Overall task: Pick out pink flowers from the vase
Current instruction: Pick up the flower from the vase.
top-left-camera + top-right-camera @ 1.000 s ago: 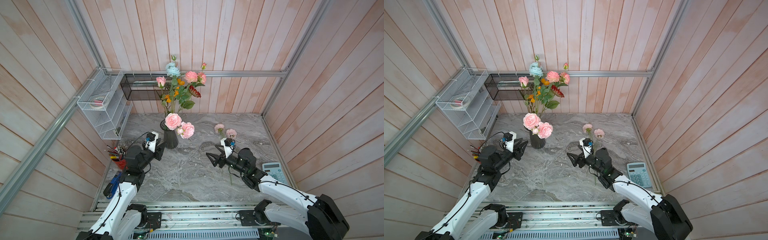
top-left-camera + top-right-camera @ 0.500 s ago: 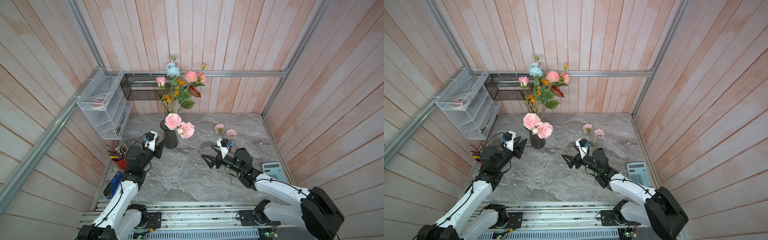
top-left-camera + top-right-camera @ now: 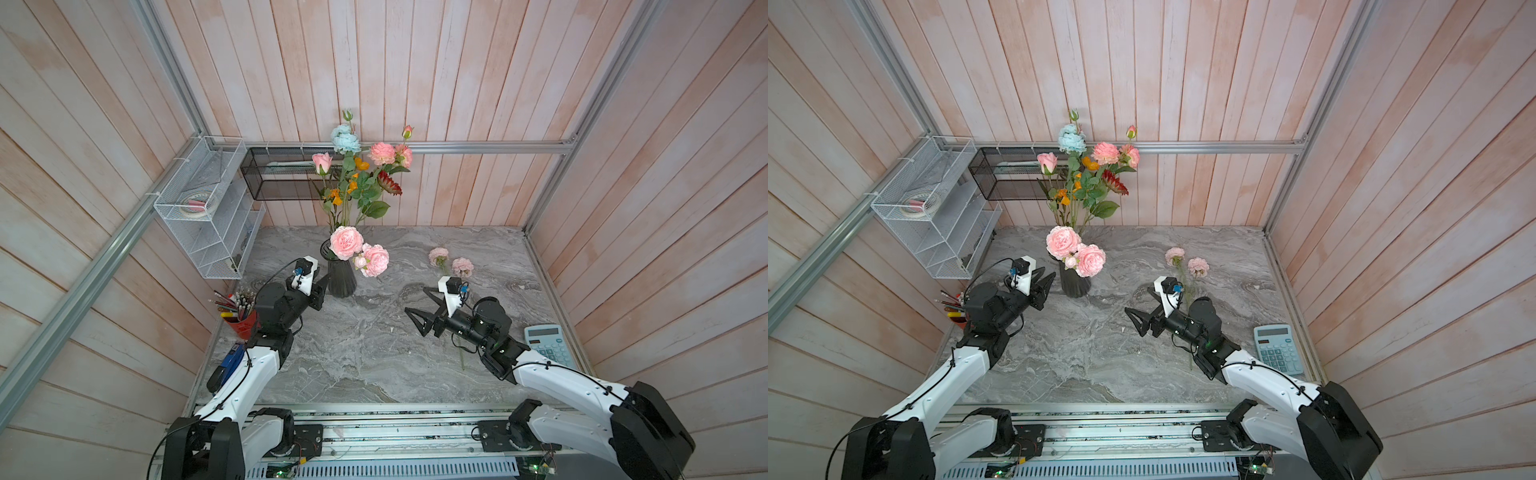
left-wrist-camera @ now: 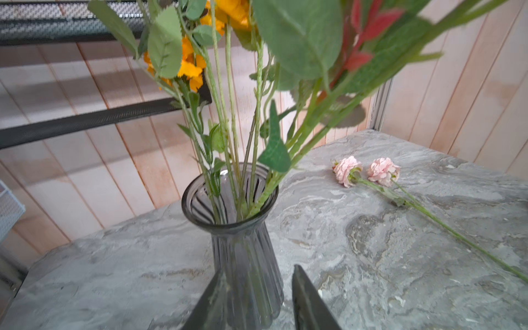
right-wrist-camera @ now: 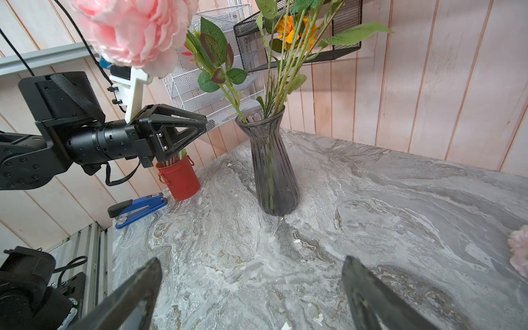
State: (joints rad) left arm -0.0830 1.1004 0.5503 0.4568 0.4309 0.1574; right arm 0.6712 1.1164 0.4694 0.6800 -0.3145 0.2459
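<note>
the left gripper (image 3: 1048,277) pointed toward the vase (image 3: 341,283), jaws partly apart, tips just beside it, holding nothing. the right gripper (image 3: 415,299) hovered over the surface (image 3: 365,357), jaws wide and empty. pink flowers (image 3: 346,243) stood in the vase, hiding its rim from above; another pink stem (image 3: 439,256) lay on the surface, its stalk partly under the right arm (image 3: 561,378).
</note>
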